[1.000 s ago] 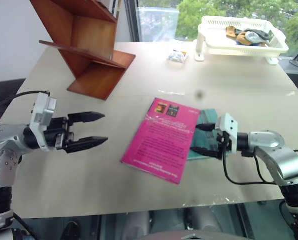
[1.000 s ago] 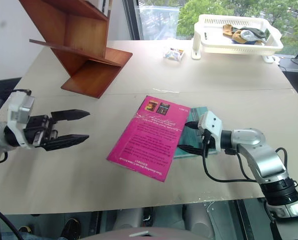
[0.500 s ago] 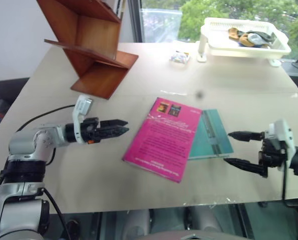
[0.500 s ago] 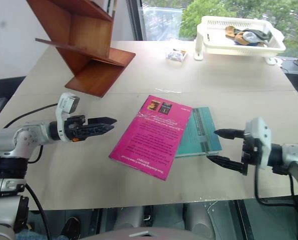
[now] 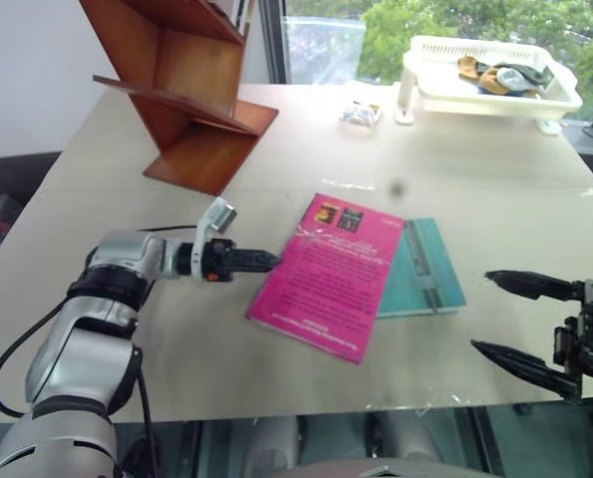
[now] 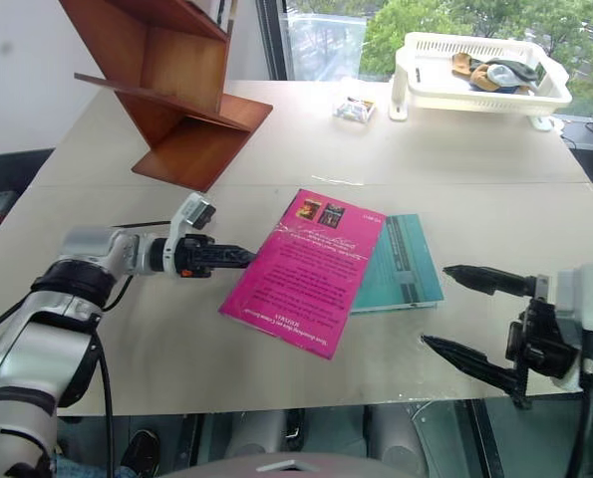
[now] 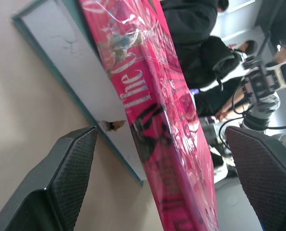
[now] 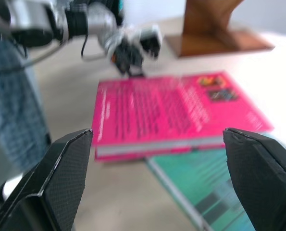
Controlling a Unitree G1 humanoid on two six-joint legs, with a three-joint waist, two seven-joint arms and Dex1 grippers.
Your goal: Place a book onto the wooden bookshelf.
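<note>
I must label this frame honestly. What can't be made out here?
- Teal book: part hidden under the pink book, head views.
- Wooden bookshelf: top cut off by the picture's edge.
- Contents of the white basket: too small to identify.
- Small packet: too small.

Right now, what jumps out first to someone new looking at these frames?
The bright pink book lying flat mid-table, partly overlapping a teal book. The left gripper points at its near-left edge with fingers open, while the right gripper hangs open over the table's right front part. The wooden bookshelf stands at the far left.
</note>
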